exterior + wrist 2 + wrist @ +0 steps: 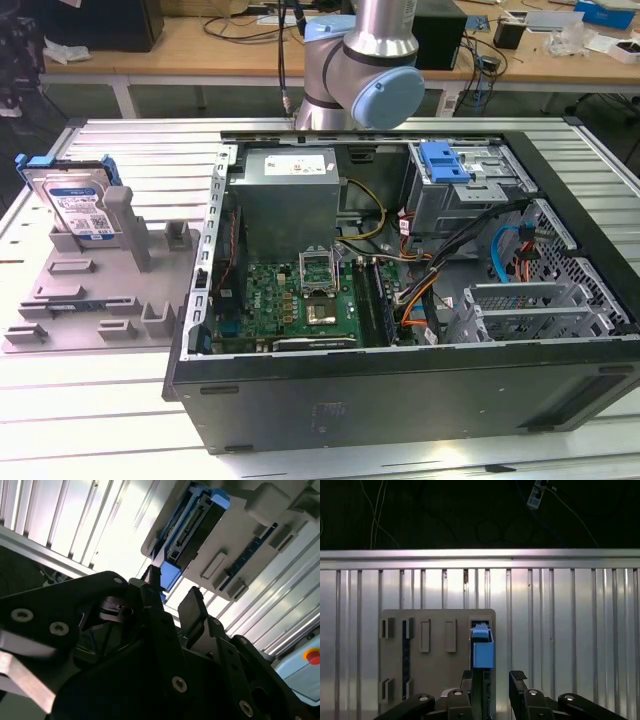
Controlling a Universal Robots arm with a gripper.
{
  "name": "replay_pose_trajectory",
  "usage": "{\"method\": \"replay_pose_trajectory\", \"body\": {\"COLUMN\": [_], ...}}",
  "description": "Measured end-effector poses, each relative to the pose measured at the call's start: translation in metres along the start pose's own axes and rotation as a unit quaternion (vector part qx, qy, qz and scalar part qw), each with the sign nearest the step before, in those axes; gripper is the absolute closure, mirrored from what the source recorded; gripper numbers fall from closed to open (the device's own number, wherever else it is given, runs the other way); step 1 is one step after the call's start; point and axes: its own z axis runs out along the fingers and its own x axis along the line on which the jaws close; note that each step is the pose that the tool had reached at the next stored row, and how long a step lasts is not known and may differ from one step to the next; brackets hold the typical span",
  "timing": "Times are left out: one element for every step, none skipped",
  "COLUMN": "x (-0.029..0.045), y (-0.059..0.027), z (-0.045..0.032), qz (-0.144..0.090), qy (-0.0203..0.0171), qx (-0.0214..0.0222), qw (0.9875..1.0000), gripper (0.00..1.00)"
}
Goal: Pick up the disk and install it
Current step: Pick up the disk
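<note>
Holds black pincer [492, 675] spread, empty, facing the silver hard disk [78, 205] in bright blue plastic carrier [482, 652]. Seems stiff, dense, shock-sensitive; best pinched across the blue frame's sides.

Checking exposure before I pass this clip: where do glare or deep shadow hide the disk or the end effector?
Exterior view: even light, the disk plain, the computer case dimmer inside. Second wrist view: glare washes out the slatted table, and the end effector is nearly a silhouette. First wrist view: even light on the disk, darkness beyond the table's edge.
</note>
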Motion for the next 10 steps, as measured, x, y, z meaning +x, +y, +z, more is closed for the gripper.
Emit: {"method": "replay_pose_trajectory", "body": {"x": [0.0,0.0,0.0,0.0,0.0,0.0,0.0,0.0,0.0,0.0], "y": [0.0,0.0,0.0,0.0,0.0,0.0,0.0,0.0,0.0,0.0], "z": [0.0001,0.0001,0.0001,0.0001,0.0001,0.0002,0.0001,0.0001,0.0001,0.0001], "qz": [-0.009,-0.018,-0.023,-0.026,-0.026,-0.026,-0.026,-0.026,-0.026,-0.026], "qy": [0.0007,0.0018,0.0024,0.0026,0.0027,0.0027,0.0027,0.0027,0.0027,0.0027], "qx": [0.0001,0.0002,0.0003,0.0002,0.0003,0.0003,0.0003,0.0003,0.0003,0.0003], "qw": [1.0,0.9998,0.9997,0.9997,0.9997,0.9997,0.9997,0.9997,0.9997,0.9997], "gripper": [0.58,0.58,0.58,0.58,0.58,0.58,0.58,0.58,0.58,0.58]}}
